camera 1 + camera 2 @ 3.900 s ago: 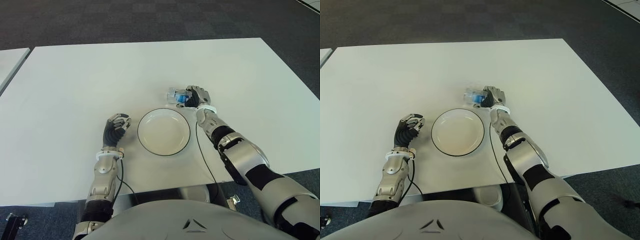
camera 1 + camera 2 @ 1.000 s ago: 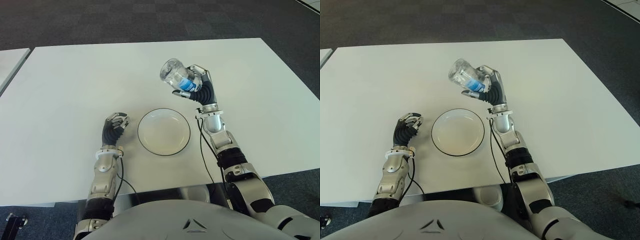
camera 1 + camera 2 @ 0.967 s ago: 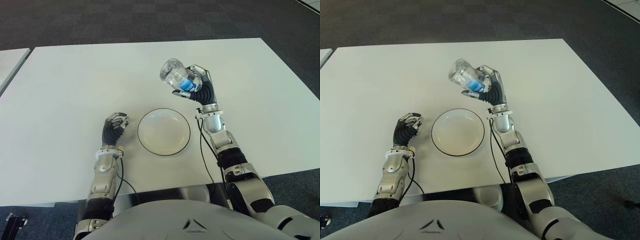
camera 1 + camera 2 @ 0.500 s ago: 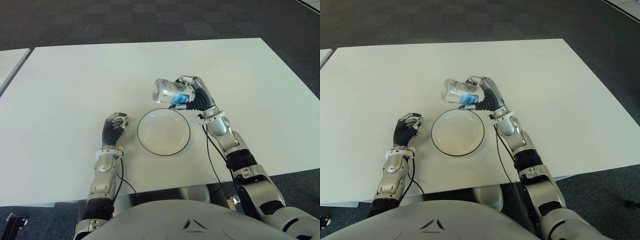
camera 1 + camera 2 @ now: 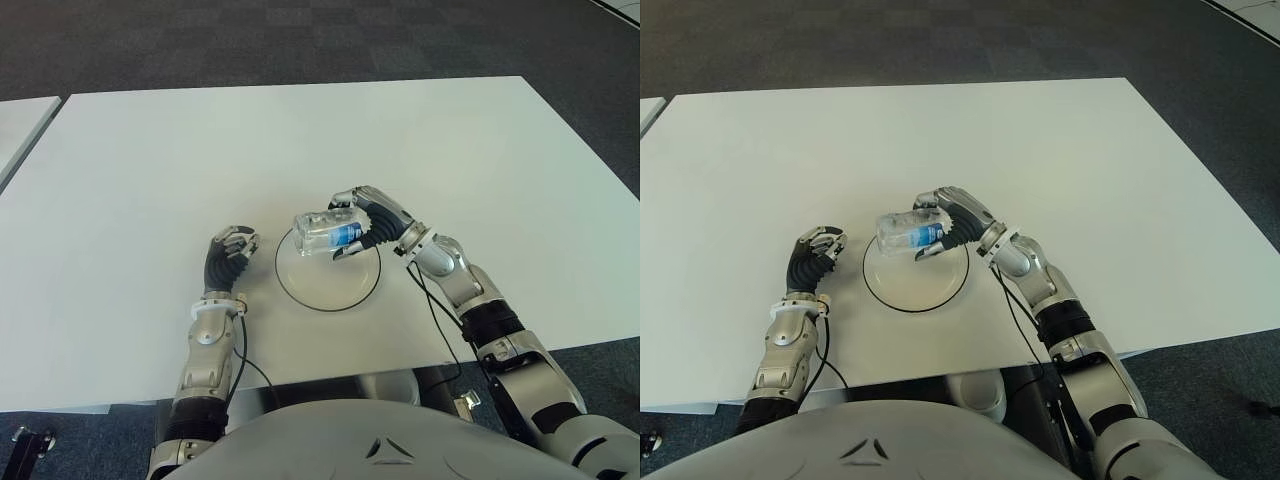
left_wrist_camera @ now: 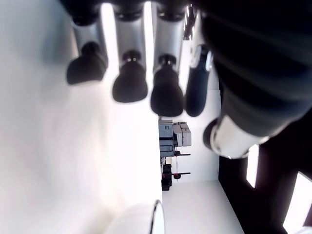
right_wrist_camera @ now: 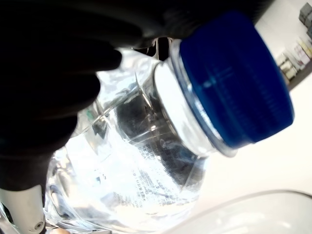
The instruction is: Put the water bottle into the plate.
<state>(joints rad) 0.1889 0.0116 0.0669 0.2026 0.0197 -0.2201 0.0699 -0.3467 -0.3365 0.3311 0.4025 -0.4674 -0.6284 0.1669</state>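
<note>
My right hand point(image 5: 352, 222) is shut on a clear water bottle point(image 5: 323, 232) with a blue label and blue cap point(image 7: 236, 83). The bottle lies on its side just above the far part of the white, dark-rimmed plate point(image 5: 330, 289) near the table's front. In the right wrist view the plate's rim point(image 7: 243, 207) shows under the bottle point(image 7: 126, 170). My left hand point(image 5: 231, 254) shows left of the plate with its fingers point(image 6: 129, 85) curled and nothing in them.
The white table point(image 5: 150, 170) stretches far to the back and both sides. Its front edge point(image 5: 100, 400) runs close to my body. A second table's corner point(image 5: 20, 120) shows at the far left over dark carpet.
My right hand has come down and toward me with the bottle, from high above the plate's far right rim to low over the plate. The left hand has not moved.
</note>
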